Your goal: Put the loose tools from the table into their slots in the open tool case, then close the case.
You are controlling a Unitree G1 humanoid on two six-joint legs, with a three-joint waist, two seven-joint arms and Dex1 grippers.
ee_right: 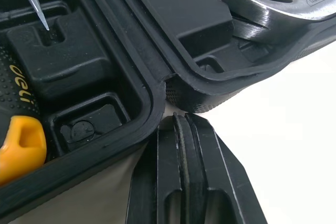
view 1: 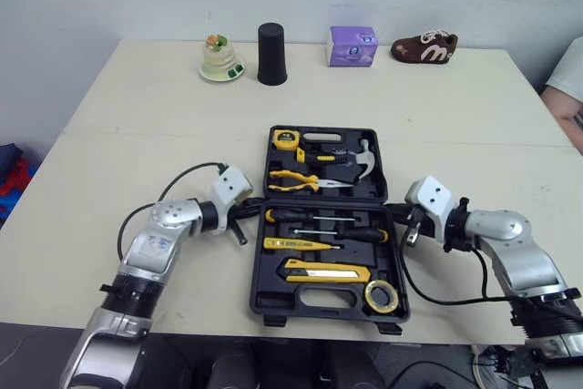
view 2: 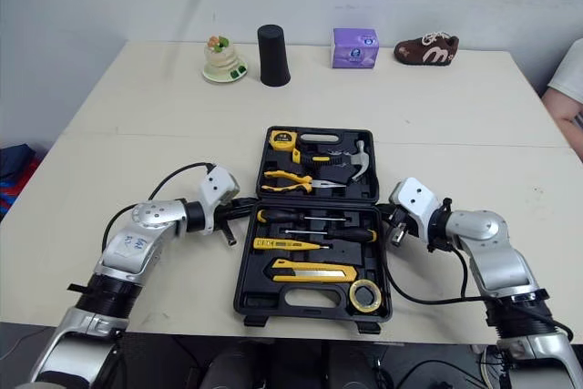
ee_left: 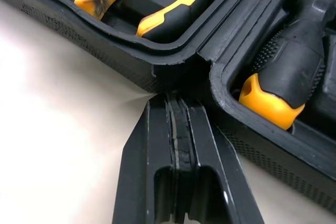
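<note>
We see the open tool case (view 1: 273,302) in the centre of the frame. The left gripper (ee_left: 178,103) sits at the left end of its hinge and the right gripper (ee_right: 181,124) at the right end. Each has its fingers pressed together, pinching nothing. The upper half holds a tape measure (view 1: 285,139), pliers (view 1: 293,179) and a hammer (view 1: 351,159). The lower half holds screwdrivers (view 1: 310,216), a utility knife (view 1: 323,270) and a tape roll (view 1: 383,296). Along the top edge of the beige table (view 1: 137,107) stand a black cup (view 1: 271,54) and a purple box (view 1: 352,46).
</note>
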